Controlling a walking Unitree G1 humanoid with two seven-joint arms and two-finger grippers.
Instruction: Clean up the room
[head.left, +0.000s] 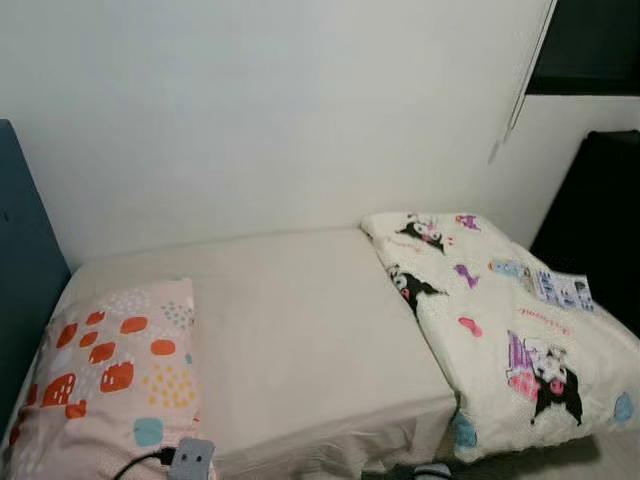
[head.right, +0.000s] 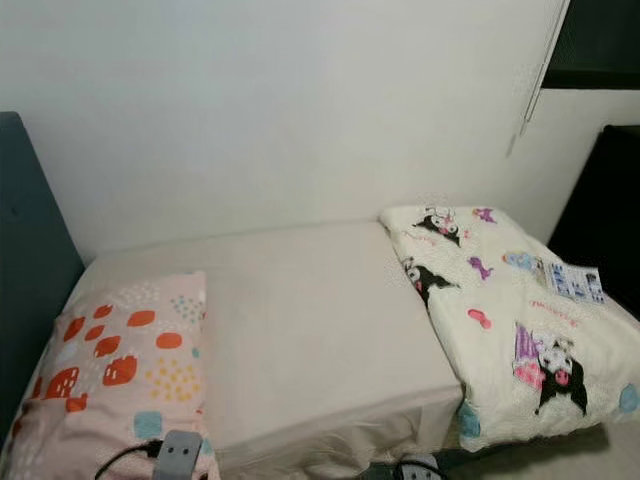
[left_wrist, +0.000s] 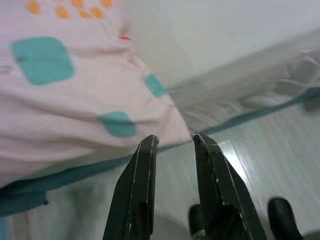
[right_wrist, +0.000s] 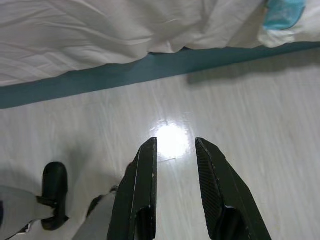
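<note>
Bed (head.left: 300, 330) sat against the wall with the spotted pillow (head.left: 115, 375) at 8 o'clock and the folded cartoon blanket (head.left: 500, 330) at 4 o'clock, while left gripper (left_wrist: 175, 140) and right gripper (right_wrist: 175, 142) hung parted, empty, over the floor (right_wrist: 240, 130).

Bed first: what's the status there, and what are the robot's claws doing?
Left gripper open, empty, near pillow. Right gripper open, empty, over floor. Blanket folded at bed's right end. Nothing in the way.
</note>
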